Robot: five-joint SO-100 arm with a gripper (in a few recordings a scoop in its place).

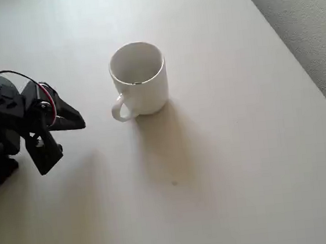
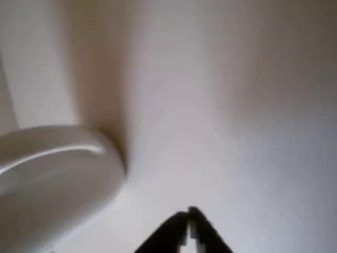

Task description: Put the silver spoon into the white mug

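Note:
The white mug [image 1: 139, 78] stands upright in the middle of the table, its loop handle [image 1: 119, 109] turned toward the lower left in the overhead view. A tiny silvery glint [image 1: 138, 82] sits at the inside of its near rim. I cannot tell whether that is the silver spoon, which is otherwise hidden. My black gripper [image 1: 81, 122] is at the left, a short way from the mug's handle, pointing at it, shut and holding nothing. In the wrist view the fingertips [image 2: 194, 212] meet at the bottom edge, with the mug [image 2: 52, 174] blurred at the lower left.
The pale table [image 1: 216, 180] stretches bare to the right and front of the mug. Its right edge [image 1: 296, 55] runs diagonally, with grey floor beyond. The arm's black body [image 1: 3, 127] fills the left side.

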